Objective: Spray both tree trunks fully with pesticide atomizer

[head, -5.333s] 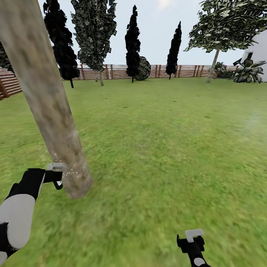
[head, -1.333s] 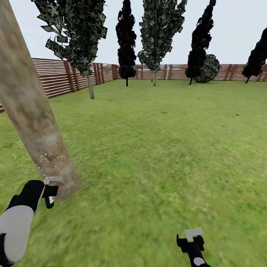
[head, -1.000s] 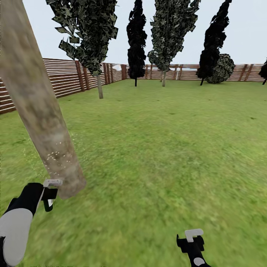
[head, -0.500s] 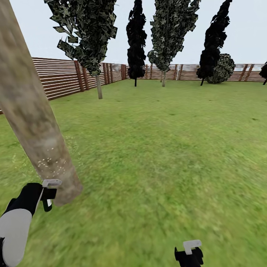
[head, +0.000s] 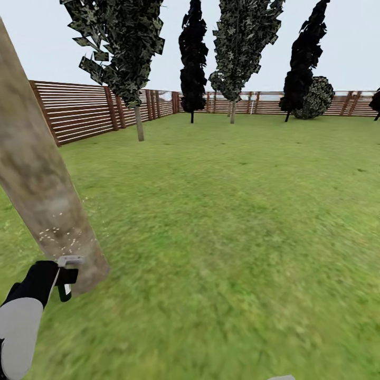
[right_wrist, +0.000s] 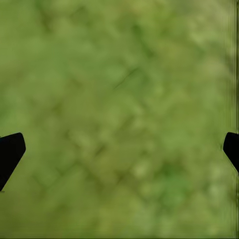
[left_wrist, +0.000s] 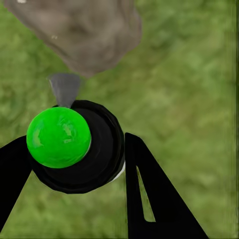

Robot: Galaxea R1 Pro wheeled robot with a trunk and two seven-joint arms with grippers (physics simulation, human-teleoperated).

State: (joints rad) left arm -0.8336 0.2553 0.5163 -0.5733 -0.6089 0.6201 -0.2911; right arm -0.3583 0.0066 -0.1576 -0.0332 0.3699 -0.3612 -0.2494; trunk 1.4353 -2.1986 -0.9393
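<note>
My left gripper point(left_wrist: 69, 164) pinches the black round-bodied pesticide atomizer with a bright green cap point(left_wrist: 59, 137), its grey nozzle toward the thick mottled beige-grey tree trunk point(head: 39, 184) at the left of the head frame. Fine white pesticide specks point(head: 55, 237) dot the lower bark. My right gripper point(right_wrist: 119, 149) is spread wide over the green lawn point(head: 237, 221).

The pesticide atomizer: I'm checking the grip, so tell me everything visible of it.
The pesticide atomizer shows a round black body, a glossy green ball on top and a grey nozzle aimed at the tree trunk, whose bark carries white specks. The left end effector holds it between two black fingers, low beside the trunk's base, over grass.
</note>
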